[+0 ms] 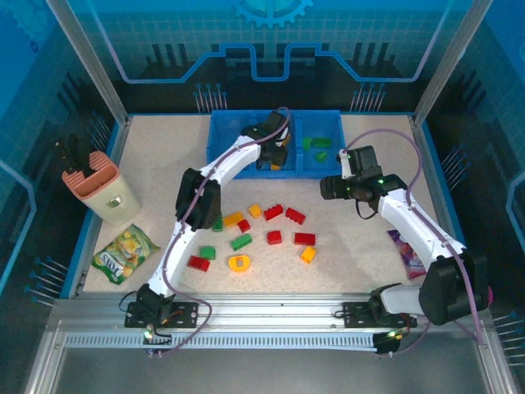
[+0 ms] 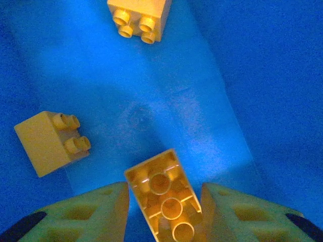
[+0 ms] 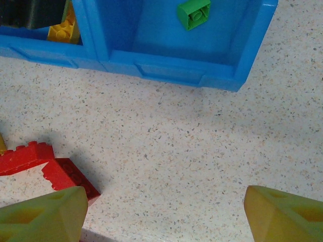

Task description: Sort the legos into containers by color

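Observation:
My left gripper hangs over the middle compartment of the blue tray. In the left wrist view a yellow lego lies tilted, hollow side up, between the fingers of the left gripper. A gap shows on its left side, so the jaws stand open around it. Two more yellow legos lie on the compartment floor. Green legos lie in the right compartment. My right gripper is open over bare table, near a red lego.
Several red, green and yellow legos are scattered on the table in front of the tray. A beige-and-pink utensil holder and a snack packet sit at the left. Another packet lies under the right arm.

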Available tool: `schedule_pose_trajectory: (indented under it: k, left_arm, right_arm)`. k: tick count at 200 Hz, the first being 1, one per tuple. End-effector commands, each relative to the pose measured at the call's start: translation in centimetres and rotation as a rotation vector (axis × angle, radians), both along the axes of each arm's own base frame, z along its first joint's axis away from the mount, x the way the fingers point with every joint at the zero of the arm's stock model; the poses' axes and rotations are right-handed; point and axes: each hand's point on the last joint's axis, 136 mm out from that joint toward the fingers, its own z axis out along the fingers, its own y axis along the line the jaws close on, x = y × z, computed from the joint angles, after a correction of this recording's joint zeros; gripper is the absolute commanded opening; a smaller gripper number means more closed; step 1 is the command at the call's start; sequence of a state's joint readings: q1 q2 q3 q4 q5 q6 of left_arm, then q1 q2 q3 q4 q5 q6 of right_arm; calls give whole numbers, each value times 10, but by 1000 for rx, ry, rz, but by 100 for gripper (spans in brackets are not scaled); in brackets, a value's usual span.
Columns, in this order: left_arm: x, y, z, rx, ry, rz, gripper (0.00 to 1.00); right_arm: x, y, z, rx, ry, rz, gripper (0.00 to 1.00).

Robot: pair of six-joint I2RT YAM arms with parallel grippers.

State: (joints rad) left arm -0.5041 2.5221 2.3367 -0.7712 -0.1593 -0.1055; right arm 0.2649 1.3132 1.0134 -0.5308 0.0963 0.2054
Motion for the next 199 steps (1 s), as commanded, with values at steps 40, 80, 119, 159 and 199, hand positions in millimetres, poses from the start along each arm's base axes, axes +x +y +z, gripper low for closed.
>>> schedule_pose_trajectory:
  k: [40,80,119,159,199]
  left_arm:
    - [-13,-10,100,-53,-167,-39,46]
    - [-74,-19,127,-28,-175,-94,49]
    - [-175,-24,94,-13,-52,-118,52]
    - [-277,-54,60,-13,5,-177,57]
    - [-329,-91,40,-34,28,-266,69]
  right_arm:
    - [-1,-4,6,8,-8,-11,82]
    - [-3,-12,13,-21,-36,-31,83]
    - [-4,-26,23,-23,-70,-72,83]
    - [-2,-30,24,19,-117,-88,84]
    - [0,-27,24,36,-106,-75,84]
